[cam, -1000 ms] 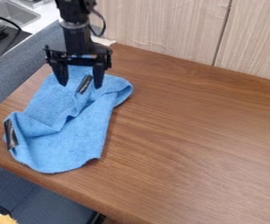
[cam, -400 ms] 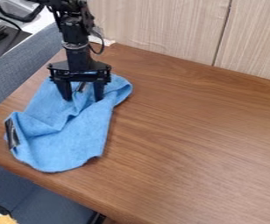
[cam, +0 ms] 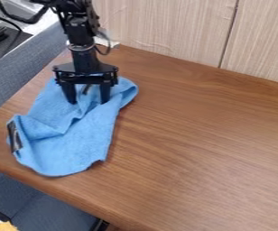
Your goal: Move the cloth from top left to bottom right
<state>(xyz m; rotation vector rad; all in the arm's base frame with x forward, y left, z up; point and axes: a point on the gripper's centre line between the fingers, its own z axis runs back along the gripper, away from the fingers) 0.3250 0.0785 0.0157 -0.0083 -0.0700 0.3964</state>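
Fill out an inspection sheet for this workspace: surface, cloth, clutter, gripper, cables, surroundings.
Surface: brown wood-grain tabletop, its bare part free of visible stains.
Job's things: crumpled light-blue cloth at the left of the table, folds across its middle, a dark tag-like patch at its left edge; not yet at the bottom right.
Clutter: nothing seen on the tabletop beyond the cloth.
Gripper: black two-finger gripper at the cloth's upper part, fingers apart; grip not confirmed.
Cables: black cable loop beside the arm; thin black cable at the upper left.
Surroundings: pale wood-grain panels behind, grey-blue fabric divider at left, metal sink beyond it.
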